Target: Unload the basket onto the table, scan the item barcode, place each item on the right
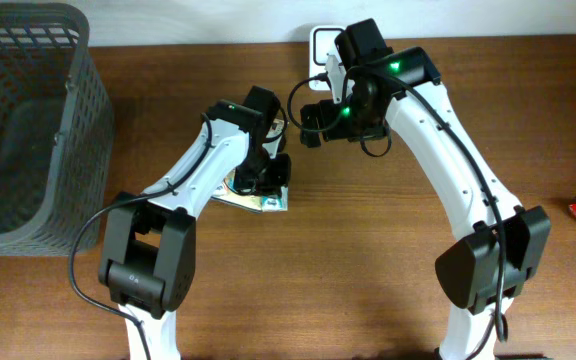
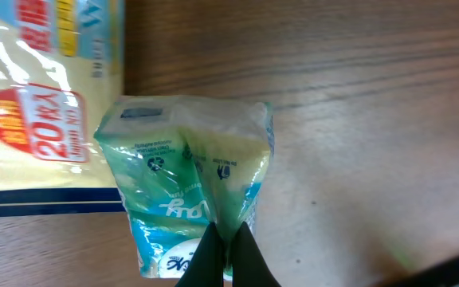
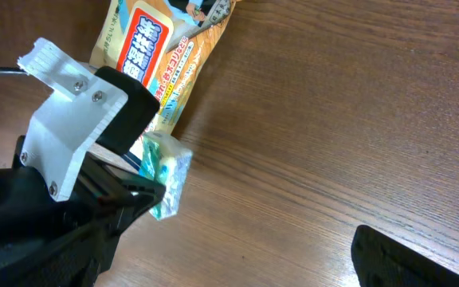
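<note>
Left end effector [image 2: 228, 253]: pinching green packet [image 2: 186, 171]
Right end effector [image 1: 311, 122]: jaws spread wide, empty
Yellow bag [image 2: 30, 119]: beside packet

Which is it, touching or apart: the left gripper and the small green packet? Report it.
Touching. The left wrist view shows the left gripper shut on the small green packet, fingertips pinching its near edge.
</note>
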You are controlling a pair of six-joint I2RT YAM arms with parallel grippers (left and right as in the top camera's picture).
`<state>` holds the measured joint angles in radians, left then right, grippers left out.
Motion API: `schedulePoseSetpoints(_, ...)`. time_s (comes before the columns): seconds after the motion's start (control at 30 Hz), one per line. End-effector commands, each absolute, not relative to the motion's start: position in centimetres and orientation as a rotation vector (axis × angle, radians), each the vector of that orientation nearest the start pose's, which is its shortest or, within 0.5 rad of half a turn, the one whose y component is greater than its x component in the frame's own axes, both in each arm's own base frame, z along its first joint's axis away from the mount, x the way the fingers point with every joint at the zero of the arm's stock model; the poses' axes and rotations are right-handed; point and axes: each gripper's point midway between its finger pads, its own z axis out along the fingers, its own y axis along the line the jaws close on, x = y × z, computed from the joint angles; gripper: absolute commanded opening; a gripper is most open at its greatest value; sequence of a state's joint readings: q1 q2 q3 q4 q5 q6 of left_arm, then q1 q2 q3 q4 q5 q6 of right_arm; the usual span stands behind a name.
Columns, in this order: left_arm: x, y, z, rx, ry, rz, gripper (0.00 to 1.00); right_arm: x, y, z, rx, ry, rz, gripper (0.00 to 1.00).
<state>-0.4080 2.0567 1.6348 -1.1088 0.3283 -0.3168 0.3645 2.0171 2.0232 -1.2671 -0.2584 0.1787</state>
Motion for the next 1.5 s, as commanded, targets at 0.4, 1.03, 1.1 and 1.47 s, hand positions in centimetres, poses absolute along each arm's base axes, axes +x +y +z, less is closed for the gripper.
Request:
schedulePoseSetpoints(0.4, 34.9, -24.0, 6.1, 0.199, 3.060, -0.869, 0.33, 40.6, 20.1, 18.1, -0.334, 2.862, 0.465, 0.98)
schedulePoseSetpoints(1.03, 37.9, -13.1, 15.9, 0.067, 2.943, -0.332, 0.96, 40.6, 20.1, 18.1, -0.334, 2.862, 0.465, 0.99)
schedulePoseSetpoints(1.1, 38.1, -12.2, 16.5, 0.058, 2.918, -0.259, 1.00, 40.6, 20.2, 18.1, -0.334, 2.860, 0.472, 0.98)
schedulePoseSetpoints(1.47, 38.1, -7.3, 14.7, -0.162, 2.908, 0.133, 0.99, 39.5, 20.2, 17.3, -0.318, 2.915, 0.498, 0.99)
